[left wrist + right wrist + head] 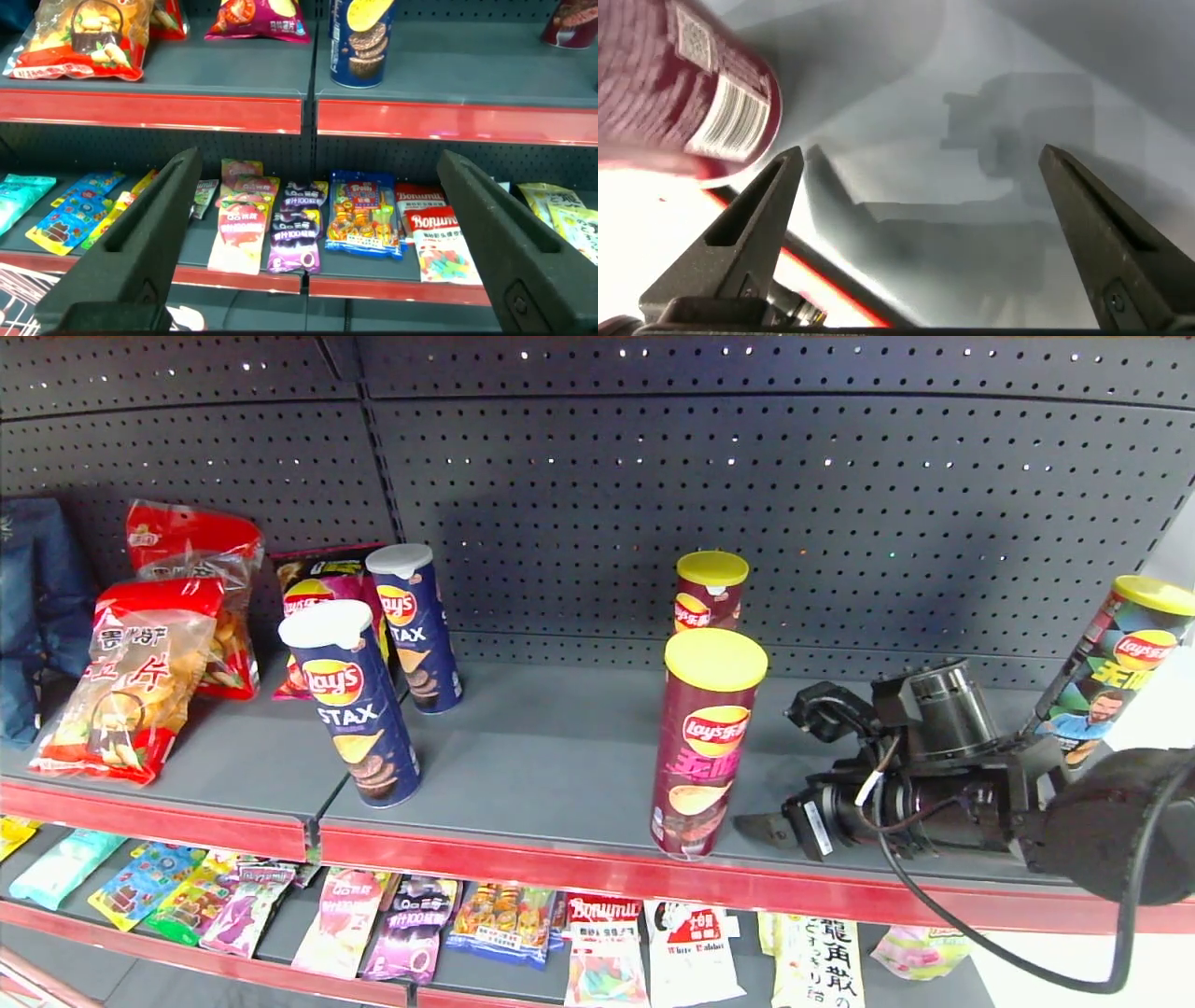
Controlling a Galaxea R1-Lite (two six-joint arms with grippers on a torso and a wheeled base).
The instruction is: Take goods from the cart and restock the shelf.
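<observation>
Maroon can (709,742): upright at the front edge of the shelf (560,747), right of centre, free of either hand. Right hand (920,163): spread, empty, low over the shelf just beside that can. Left hand (318,163): spread, empty, facing the lower shelf (402,285). Risk: a careless pull-back could clip the tall can and topple it over the front edge.

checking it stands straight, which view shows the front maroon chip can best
The head view: the front maroon can shows whole, upright near the front edge of the shelf, yellow lid on. The right wrist view catches just its lower barcode side. The left wrist view has a maroon sliver, probably the rear can's base.
</observation>
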